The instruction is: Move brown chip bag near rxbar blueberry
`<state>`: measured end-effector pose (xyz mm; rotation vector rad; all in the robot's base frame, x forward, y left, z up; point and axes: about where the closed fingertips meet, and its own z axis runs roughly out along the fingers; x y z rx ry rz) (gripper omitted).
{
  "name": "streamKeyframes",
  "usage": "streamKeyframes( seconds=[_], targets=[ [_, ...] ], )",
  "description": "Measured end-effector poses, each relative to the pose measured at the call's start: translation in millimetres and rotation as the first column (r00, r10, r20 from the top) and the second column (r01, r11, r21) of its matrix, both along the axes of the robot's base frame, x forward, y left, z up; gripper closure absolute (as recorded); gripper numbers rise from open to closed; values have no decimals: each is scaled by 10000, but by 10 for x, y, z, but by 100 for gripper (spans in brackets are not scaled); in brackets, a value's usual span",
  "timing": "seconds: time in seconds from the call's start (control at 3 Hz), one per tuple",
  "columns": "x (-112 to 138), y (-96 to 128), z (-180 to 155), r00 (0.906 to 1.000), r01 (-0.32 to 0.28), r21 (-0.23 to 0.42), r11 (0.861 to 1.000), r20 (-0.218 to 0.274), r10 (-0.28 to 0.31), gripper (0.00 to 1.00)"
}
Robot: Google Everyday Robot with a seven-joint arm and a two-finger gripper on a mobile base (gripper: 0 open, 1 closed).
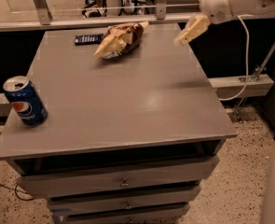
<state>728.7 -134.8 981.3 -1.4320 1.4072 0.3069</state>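
The brown chip bag (118, 38) lies crumpled at the far middle of the grey table (127, 101). The rxbar blueberry (88, 39), a small dark flat bar, lies just left of the bag, close to it, near the table's far edge. My gripper (187, 14) hangs in the air above the table's far right corner, well to the right of the bag and clear of it. It is open and holds nothing; one pale finger (192, 28) points down and left.
A blue Pepsi can (25, 101) stands upright near the table's front left edge. A metal rail (81, 21) runs behind the table. Drawers (123, 183) sit below the top. A white cable (242, 55) hangs at the right.
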Motion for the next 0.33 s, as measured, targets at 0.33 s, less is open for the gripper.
streamKeyframes(
  seconds=[0.33],
  targets=[
    [-129,-201,-265,9985,252,111,9996,-488,-246,0]
  ],
)
